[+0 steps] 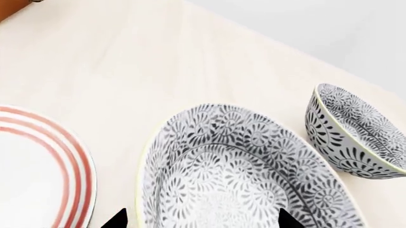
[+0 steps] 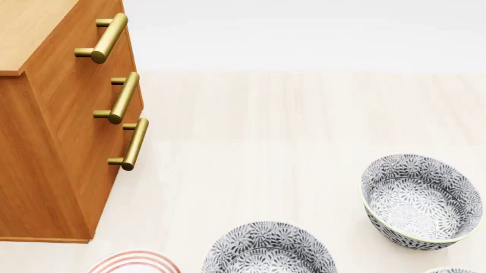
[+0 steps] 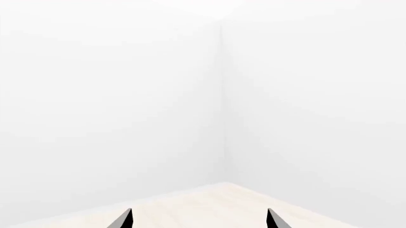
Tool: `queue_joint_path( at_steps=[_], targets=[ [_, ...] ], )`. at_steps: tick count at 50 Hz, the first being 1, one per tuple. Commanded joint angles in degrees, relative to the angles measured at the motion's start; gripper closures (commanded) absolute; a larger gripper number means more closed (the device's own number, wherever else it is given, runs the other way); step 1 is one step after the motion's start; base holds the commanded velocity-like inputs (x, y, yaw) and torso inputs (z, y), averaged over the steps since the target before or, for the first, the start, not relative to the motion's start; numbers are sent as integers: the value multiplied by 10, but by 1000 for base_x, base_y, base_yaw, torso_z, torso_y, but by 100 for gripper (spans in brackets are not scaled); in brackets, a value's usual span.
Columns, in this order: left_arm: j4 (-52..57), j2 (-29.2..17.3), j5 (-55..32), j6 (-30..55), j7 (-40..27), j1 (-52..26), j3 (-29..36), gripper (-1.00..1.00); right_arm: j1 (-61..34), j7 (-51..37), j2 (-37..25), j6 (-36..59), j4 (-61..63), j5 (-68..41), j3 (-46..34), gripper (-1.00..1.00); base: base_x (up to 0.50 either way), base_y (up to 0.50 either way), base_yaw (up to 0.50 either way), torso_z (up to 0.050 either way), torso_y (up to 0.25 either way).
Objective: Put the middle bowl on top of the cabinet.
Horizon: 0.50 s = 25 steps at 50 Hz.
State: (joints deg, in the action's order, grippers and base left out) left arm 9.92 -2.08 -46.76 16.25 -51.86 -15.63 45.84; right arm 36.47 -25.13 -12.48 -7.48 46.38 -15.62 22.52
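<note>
Both tips of my left gripper (image 1: 201, 219) sit spread wide over the middle bowl (image 1: 241, 175), not touching it. Beside it are a red-ringed plate (image 1: 38, 166) and another bowl (image 1: 355, 135). Head view: cabinet (image 2: 53, 131) upper left. My right gripper (image 3: 198, 219) is spread too, facing white walls.

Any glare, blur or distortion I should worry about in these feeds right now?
Head view: sharp, flat even light, faint shadows, highlights on the cabinet handles. Left wrist view: the near bowl looks stretched into an oval, lens distortion, yet sharp. Right wrist view: nearly all washed-out white wall.
</note>
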Motion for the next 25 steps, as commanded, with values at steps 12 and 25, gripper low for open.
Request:
queue_joint_path(
  at_steps=[12, 25],
  targets=[
    [-47, -5, -24, -40, 24, -10, 11, -100, 6, -2, -5, -3, 4, -2, 1, -100, 0, 0, 0, 0, 0],
    [-71, -6, -38, -54, 42, -18, 20, -100, 11, -2, -4, -7, 7, -2, 2, -100, 0, 0, 0, 0, 0]
  ],
)
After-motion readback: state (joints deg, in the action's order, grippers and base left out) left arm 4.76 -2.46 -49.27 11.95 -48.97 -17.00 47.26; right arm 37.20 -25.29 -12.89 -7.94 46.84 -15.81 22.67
